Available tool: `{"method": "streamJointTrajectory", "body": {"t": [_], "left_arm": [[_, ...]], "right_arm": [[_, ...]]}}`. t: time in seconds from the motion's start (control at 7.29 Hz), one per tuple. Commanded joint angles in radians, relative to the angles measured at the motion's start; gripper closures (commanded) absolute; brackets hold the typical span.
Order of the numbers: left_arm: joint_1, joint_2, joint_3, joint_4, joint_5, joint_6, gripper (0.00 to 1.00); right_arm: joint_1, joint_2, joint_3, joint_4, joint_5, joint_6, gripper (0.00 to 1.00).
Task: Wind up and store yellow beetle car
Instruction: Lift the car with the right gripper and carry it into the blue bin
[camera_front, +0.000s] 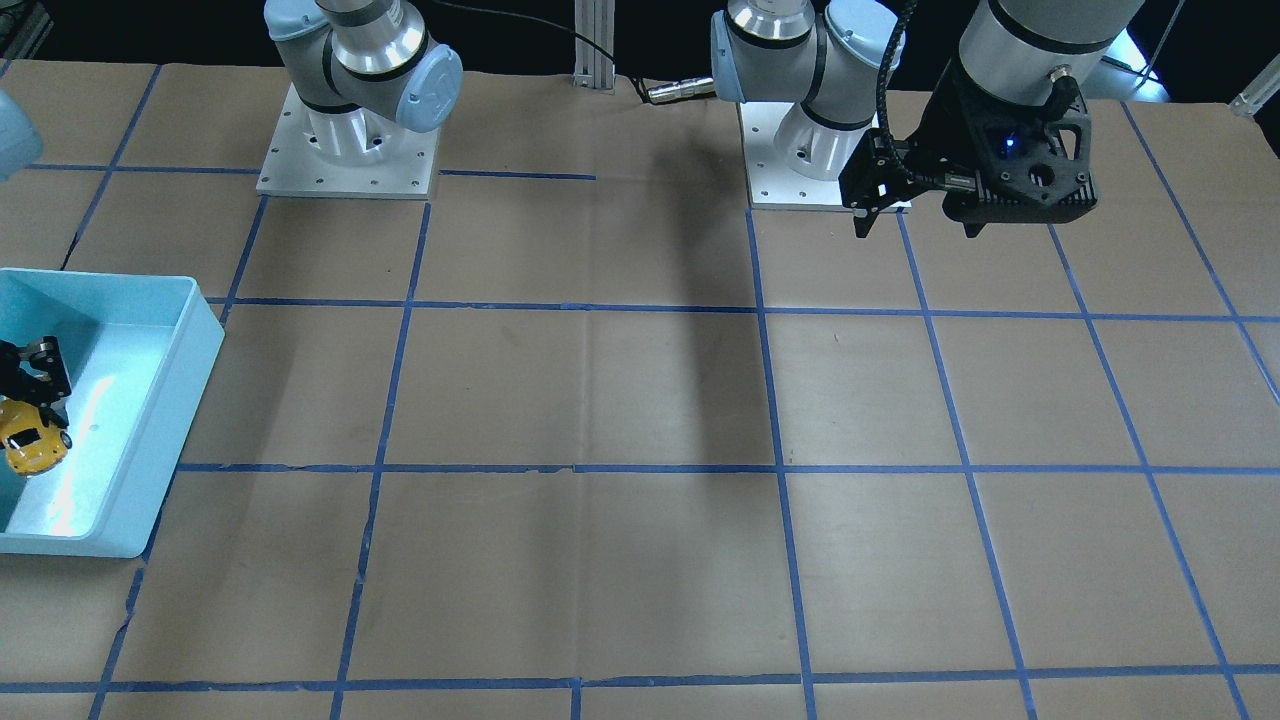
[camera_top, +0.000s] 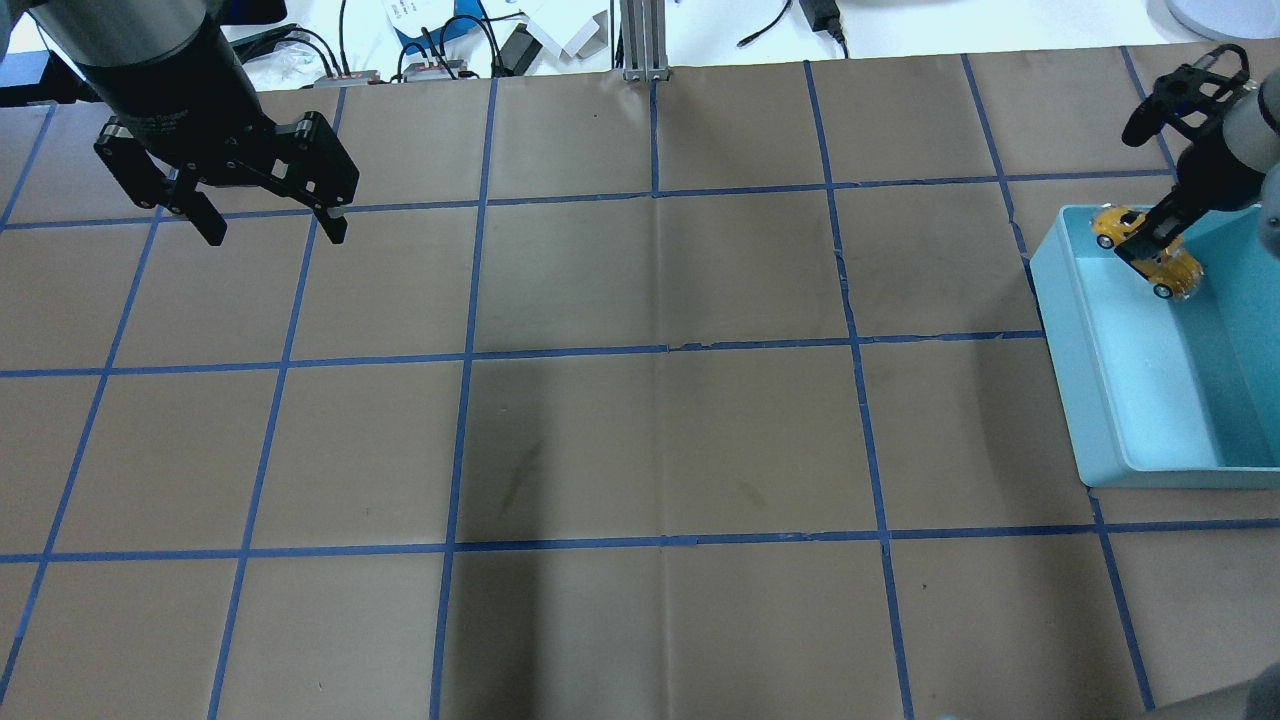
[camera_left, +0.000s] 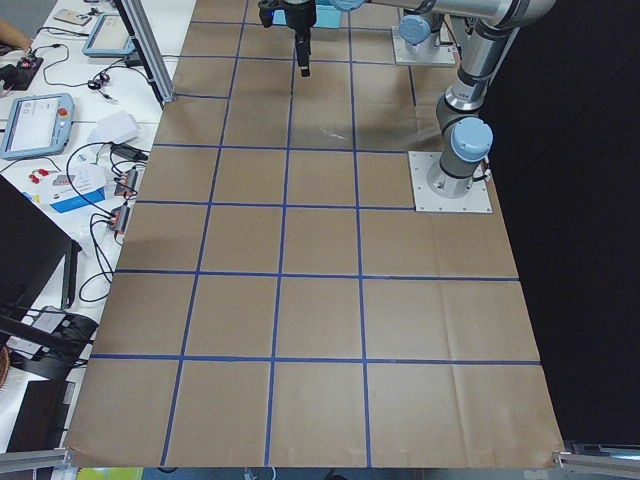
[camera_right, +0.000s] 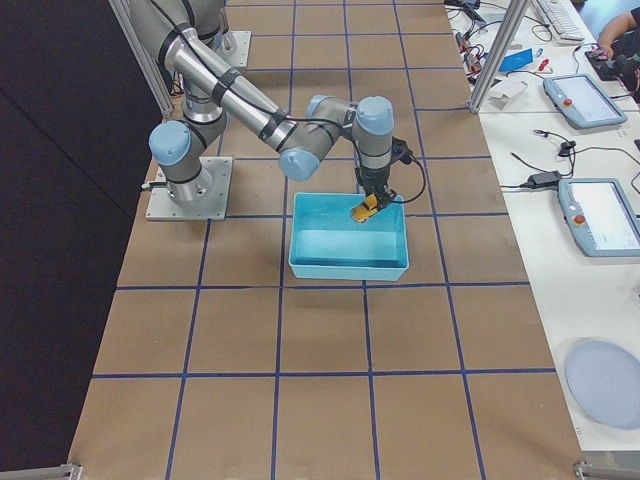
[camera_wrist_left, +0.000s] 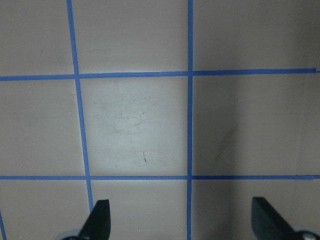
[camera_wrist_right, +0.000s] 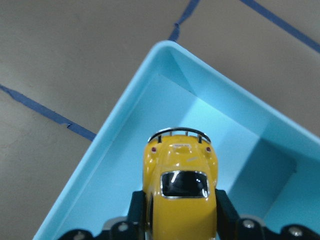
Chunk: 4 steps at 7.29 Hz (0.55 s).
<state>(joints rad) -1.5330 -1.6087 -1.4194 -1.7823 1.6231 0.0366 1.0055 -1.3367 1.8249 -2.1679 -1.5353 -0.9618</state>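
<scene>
Our right hand (camera_wrist_right: 181, 220) is clamped on the yellow car (camera_wrist_right: 181, 195), one finger on each flank. The car hangs above the blue bin (camera_wrist_right: 115, 130). The wheels do not touch the floor. Our left hand (camera_top: 275, 235) hovers well apart over the desk (camera_top: 650, 440), fingers spread wide, holding nothing.

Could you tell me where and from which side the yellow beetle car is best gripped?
Across the two sides, mid-body, from above. The yellow beetle car has a rounded, glossy roof and ends, likely slippery; its sides are flatter and near parallel. The right end effector holds it so at the blue bin.
</scene>
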Motion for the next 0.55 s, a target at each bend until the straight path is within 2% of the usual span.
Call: {"method": "streamJointTrajectory", "body": {"t": [0.0, 0.27, 0.41], "left_arm": [[0.001, 0.0, -0.003, -0.002, -0.002, -0.001, 0.0], [0.01, 0.003, 0.0, 0.0, -0.006, -0.02, 0.0], [0.011, 0.003, 0.0, 0.01, -0.008, -0.026, 0.0]], "right_arm": [[-0.105, 0.004, 0.074, 0.032, -0.017, 0.26, 0.99], [-0.11, 0.007, 0.114, 0.043, -0.105, 0.426, 0.99], [-0.108, 0.019, 0.126, 0.036, -0.118, 0.401, 0.99]]}}
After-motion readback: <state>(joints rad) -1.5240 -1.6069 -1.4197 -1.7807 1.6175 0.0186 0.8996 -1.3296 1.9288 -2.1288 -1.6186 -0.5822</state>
